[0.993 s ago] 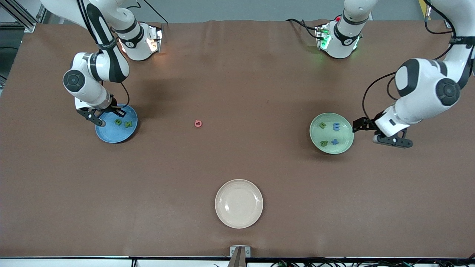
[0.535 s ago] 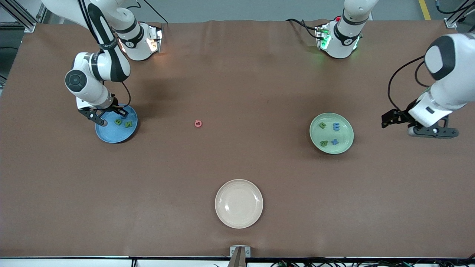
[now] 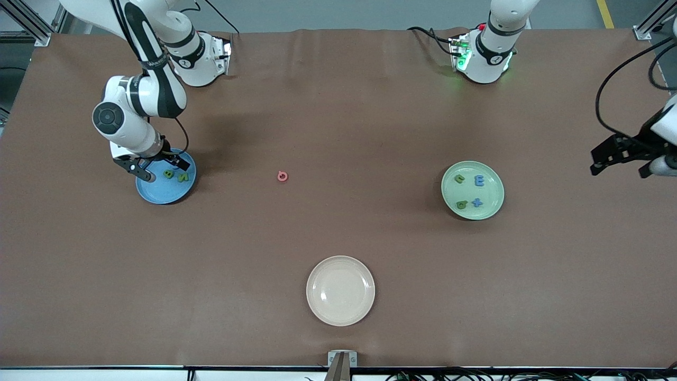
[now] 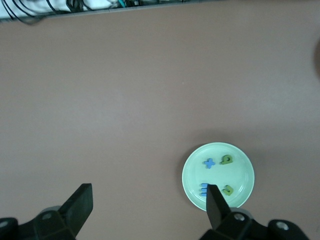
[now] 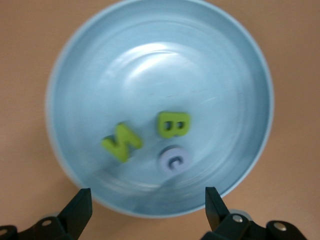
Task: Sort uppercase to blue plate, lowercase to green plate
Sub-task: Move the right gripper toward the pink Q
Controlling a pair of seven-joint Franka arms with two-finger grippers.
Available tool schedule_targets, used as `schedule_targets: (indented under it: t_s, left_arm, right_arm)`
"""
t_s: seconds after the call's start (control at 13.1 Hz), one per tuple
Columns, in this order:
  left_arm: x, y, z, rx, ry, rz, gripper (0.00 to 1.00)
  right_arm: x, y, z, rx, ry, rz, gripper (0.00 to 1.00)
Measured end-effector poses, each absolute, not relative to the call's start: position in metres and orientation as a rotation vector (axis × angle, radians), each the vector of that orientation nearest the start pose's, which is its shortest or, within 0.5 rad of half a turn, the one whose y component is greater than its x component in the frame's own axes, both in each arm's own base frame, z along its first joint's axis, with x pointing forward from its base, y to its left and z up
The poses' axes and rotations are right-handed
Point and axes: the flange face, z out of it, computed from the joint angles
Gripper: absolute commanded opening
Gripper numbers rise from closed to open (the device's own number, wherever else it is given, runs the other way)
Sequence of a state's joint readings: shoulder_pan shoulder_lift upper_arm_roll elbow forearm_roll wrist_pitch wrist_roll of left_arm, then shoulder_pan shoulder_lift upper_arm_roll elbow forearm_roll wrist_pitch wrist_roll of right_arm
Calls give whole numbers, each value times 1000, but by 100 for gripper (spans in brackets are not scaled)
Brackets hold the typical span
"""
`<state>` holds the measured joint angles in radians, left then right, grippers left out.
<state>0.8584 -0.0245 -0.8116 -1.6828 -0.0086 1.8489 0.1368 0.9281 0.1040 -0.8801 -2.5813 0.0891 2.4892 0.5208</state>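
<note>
- The right gripper [image 3: 157, 168] is hovering over the blue plate [image 3: 158, 197], at the plate's edge toward the arm bases; its fingers are spread apart and are holding nothing.
- A second ago these fingers were shut; they are now releasing the blue ring-shaped letter [image 5: 173, 159], which is lying in the blue plate just beside the green B [image 5: 173, 124] and green N [image 5: 121, 141].
- This is likely completing the third uppercase placement; the red-pink letter [image 3: 283, 176] is lying on the table, well apart from the blue plate, toward the green plate [image 3: 488, 209].
- The left gripper [image 3: 624, 157], fingers apart and empty, is retreating from the green plate, which it was beside a second ago.
- All four lowercase letters are resting in the green plate.
</note>
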Motion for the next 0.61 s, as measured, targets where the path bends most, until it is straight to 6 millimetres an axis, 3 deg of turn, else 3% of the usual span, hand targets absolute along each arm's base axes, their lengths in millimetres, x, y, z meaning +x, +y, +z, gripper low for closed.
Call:
schedule_targets:
  t_s: [0.23, 0.38, 0.61]
  left_arm:
    - [573, 24, 635, -3100, 126, -333, 100]
    - [574, 25, 639, -3104, 124, -339, 100]
    - [572, 25, 649, -3109, 125, -329, 100]
  right_arm:
    - [444, 61, 246, -3057, 849, 254, 100]
    - [452, 112, 264, -3082, 724, 222, 100]
    - [447, 186, 282, -3114, 495, 150, 100]
